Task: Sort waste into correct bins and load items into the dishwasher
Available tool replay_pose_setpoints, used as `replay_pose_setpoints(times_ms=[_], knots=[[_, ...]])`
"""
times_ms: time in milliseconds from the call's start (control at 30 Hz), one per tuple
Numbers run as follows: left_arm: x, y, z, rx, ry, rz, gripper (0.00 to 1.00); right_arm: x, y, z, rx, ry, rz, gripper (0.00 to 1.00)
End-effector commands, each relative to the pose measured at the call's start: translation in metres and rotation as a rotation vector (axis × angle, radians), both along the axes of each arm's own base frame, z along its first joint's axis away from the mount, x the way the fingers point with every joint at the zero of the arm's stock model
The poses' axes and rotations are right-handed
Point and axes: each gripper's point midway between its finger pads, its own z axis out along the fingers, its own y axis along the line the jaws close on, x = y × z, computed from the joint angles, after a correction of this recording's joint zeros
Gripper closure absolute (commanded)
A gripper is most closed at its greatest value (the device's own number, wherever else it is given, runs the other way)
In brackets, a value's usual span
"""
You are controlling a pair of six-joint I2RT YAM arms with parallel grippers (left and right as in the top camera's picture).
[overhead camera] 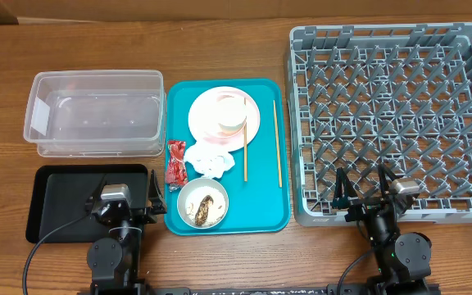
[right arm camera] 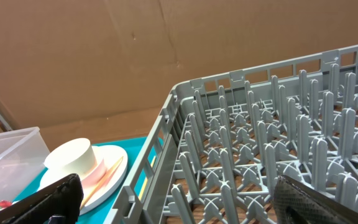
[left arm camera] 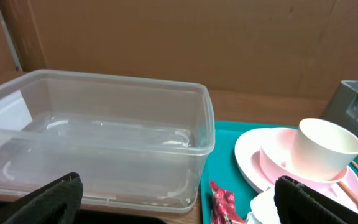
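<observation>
On the teal tray [overhead camera: 260, 205] a white cup [overhead camera: 232, 111] sits in a pink bowl [left arm camera: 278, 165] on the white plate [overhead camera: 207, 115]. Below them lie crumpled tissue [overhead camera: 207, 157], a red wrapper [overhead camera: 175, 162] and a grey-blue bowl [overhead camera: 202, 205] with brown scraps. Two chopsticks [overhead camera: 277, 143] lie at the tray's right side. The clear tub [overhead camera: 97, 113] and black tray [overhead camera: 60, 205] stand at the left, the grey dish rack [overhead camera: 392, 115] at the right. My left gripper [overhead camera: 124, 191] hangs open over the black tray's right end. My right gripper [overhead camera: 363, 187] is open above the rack's near left edge.
Brown cardboard walls the far side of the wooden table [overhead camera: 244, 41]. In the left wrist view the clear tub [left arm camera: 104, 137] fills the left half, with the red wrapper [left arm camera: 221, 202] just right of its corner. Upright pegs [right arm camera: 260, 137] crowd the rack floor.
</observation>
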Motion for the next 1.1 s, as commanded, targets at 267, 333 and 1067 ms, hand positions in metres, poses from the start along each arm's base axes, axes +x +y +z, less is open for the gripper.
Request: replay_pose_setpoints(times_ms=[267,333,1067], knots=[[-0.019,-0.047,0.084,-0.169,-0.168,-0.278,0.00,0.000,-0.001,-0.001,-0.003,-0.009,-0.004,0.00],[-0.029,-0.052,0.104,-0.167,-0.167,-0.301,0.00,0.000,-0.001,-0.001,-0.002,-0.010,-0.004,0.00],[-0.079,-0.101,0.175,-0.362,0.628,-0.527,0.00,0.000,-0.001,-0.001,-0.003,-0.009,-0.004,0.00]])
